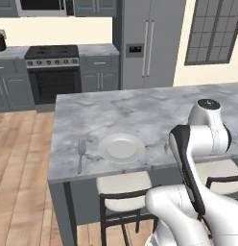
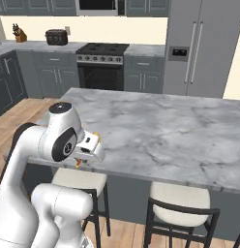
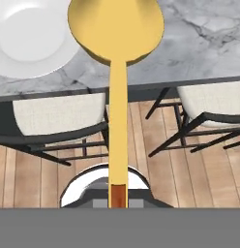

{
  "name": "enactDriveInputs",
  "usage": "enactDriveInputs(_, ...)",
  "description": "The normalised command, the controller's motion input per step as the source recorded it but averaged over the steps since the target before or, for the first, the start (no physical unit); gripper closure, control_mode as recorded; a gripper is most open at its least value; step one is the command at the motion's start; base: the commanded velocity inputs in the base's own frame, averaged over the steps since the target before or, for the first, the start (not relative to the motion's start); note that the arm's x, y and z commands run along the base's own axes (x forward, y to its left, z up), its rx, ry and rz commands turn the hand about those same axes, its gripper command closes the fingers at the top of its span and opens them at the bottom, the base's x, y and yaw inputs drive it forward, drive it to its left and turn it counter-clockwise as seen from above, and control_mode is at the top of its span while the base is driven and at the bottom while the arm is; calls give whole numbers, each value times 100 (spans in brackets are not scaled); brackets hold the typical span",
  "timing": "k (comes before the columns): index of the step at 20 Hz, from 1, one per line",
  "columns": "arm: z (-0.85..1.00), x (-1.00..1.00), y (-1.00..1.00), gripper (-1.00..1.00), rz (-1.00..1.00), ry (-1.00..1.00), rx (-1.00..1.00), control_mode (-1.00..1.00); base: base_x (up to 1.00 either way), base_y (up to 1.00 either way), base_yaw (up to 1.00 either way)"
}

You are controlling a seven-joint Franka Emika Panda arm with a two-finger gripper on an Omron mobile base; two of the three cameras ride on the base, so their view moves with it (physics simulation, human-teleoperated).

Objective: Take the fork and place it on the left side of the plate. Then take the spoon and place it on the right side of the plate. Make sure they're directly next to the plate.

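The yellow spoon (image 3: pixel 117 29) is held in my gripper (image 2: pixel 84 155), which is shut on its handle. The handle runs straight up the hand view and its round bowl hangs over the counter just right of the plate (image 3: pixel 30 41). The hand hovers above the counter's near edge. In the left base view the pale plate (image 1: pixel 121 147) lies near the front edge of the marble island. The grey fork (image 1: pixel 81 153) lies flat a short gap to its left, tines pointing away from me. My own forearm hides most of the gripper in that view.
Two cushioned stools (image 3: pixel 59 116) (image 3: pixel 214 99) stand under the island's near edge, over a wooden floor. The marble island (image 1: pixel 154 110) stretches back and right. A stove (image 1: pixel 53 72) and fridge (image 1: pixel 147 43) line the far wall.
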Motion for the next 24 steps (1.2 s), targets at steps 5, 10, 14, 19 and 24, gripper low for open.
enactDriveInputs(5,-17,60,-11,100,0,2,6,-100,35,-21,0)
enactDriveInputs(10,-61,100,-5,100,1,3,6,-100,0,0,0)
enactDriveInputs(14,-79,97,0,100,4,0,1,-100,0,0,0)
enactDriveInputs(19,-56,81,0,100,5,0,0,-100,0,0,0)
enactDriveInputs(24,-27,56,0,100,3,-5,-1,-100,0,0,0)
